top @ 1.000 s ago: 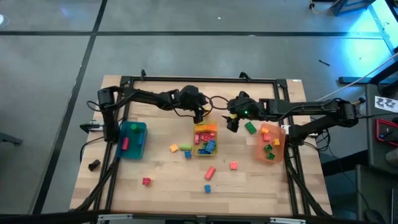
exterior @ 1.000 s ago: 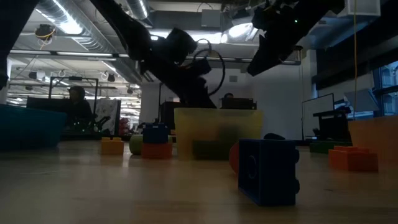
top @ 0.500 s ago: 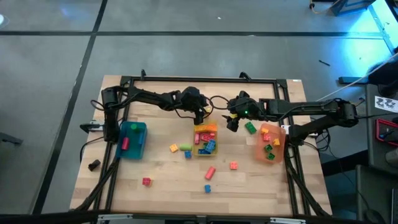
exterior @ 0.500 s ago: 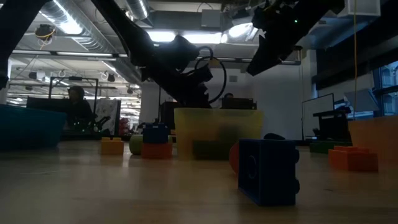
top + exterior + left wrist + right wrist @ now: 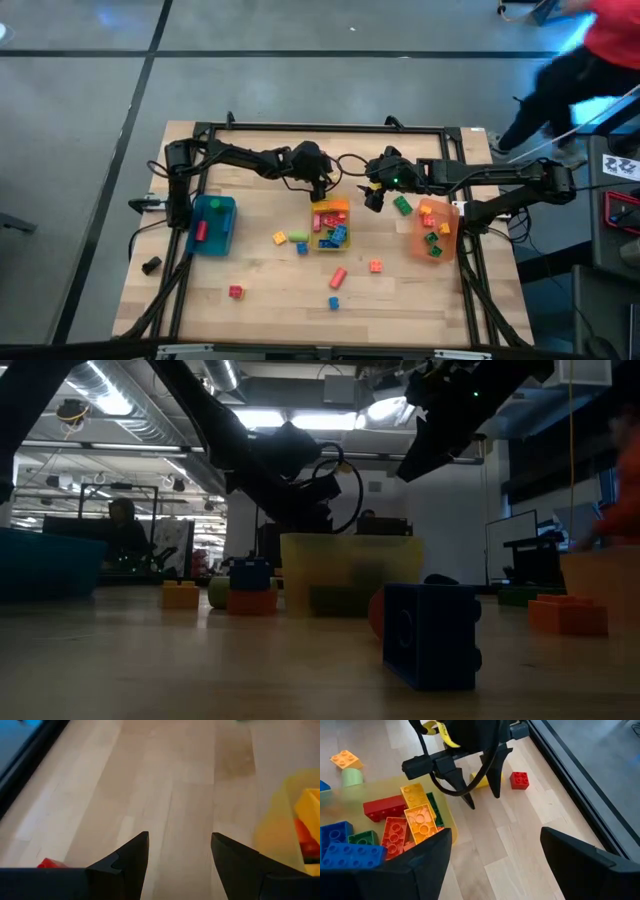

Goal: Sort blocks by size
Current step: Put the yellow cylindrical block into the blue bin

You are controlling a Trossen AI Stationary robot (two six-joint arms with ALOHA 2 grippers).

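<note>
From above, the wooden table [image 5: 260,290] carries three bins: a blue bin [image 5: 212,224] on the left, a yellow bin [image 5: 329,223] in the middle and an orange bin [image 5: 435,230] on the right. The left gripper [image 5: 319,187] hangs just past the yellow bin's far edge; the right gripper [image 5: 372,199] hovers between the yellow and orange bins, beside a green block [image 5: 402,205]. Blocks fill the yellow and orange bins, a pink block [image 5: 201,231] lies in the blue one, and loose ones dot the boards, among them a red block [image 5: 235,292] and a pink bar [image 5: 338,275]. A person [image 5: 590,50] in a red top shows at the far right corner.

The level view adds what the overhead cannot: both arms hang clear above the table, and a dark blue block [image 5: 431,635] sits nearest the lens, with the yellow bin [image 5: 350,573] behind it.

The left wrist view shows its fingers [image 5: 131,861] apart over bare wood, with nothing between them, the yellow bin's wall [image 5: 277,825] to one side.

The right wrist view looks into the yellow bin [image 5: 445,820]: red, orange, yellow, green and blue bricks [image 5: 395,827] piled inside. Its own fingers [image 5: 420,865] stand wide and empty, and the left gripper [image 5: 482,797] appears beyond, open, near what seems a small red cube [image 5: 520,779]
</note>
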